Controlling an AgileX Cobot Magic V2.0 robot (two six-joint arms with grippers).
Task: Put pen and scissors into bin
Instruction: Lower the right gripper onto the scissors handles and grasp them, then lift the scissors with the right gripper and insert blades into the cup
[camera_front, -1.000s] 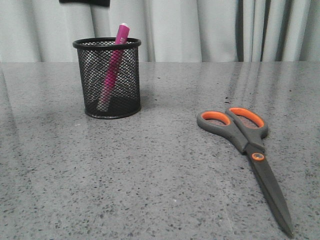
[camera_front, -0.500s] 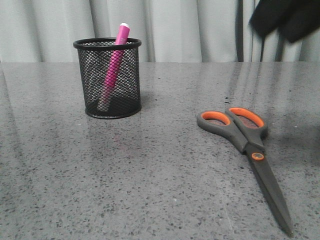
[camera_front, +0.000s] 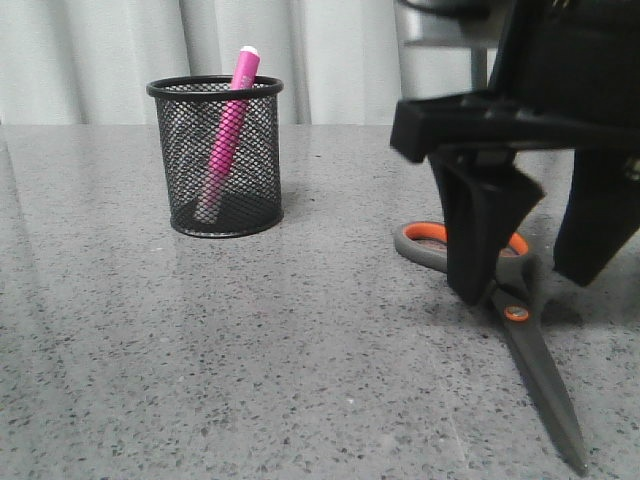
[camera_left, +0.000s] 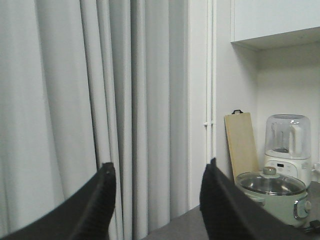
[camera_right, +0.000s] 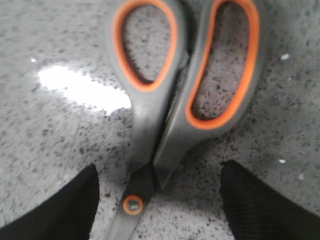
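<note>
Right claw (camera_front: 535, 285) spread wide, straddling scissors (camera_front: 520, 340) near pivot, not touching. Scissors flat on surface (camera_front: 300, 350), blades toward 5 o'clock. Pen (camera_front: 228, 130) in bin (camera_front: 215, 155), 10 o'clock. Left claw (camera_left: 156, 200) apart, empty.

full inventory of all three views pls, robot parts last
pen: 1, pink with white cap, leaning inside the bin
bin: 1, black mesh, far left on the table
scissors: 1, grey with orange loops, flat on the table at right, blades closed
table: 1, grey speckled
curtain: pale grey, behind
cutting board: 1, tan, leaning on the wall
blender: 1, white
cooker: 1, pale green, glass lid
left tool: black, open, raised, facing the curtain
right tool: black, open, fingers straddling the scissors near the pivot
</note>
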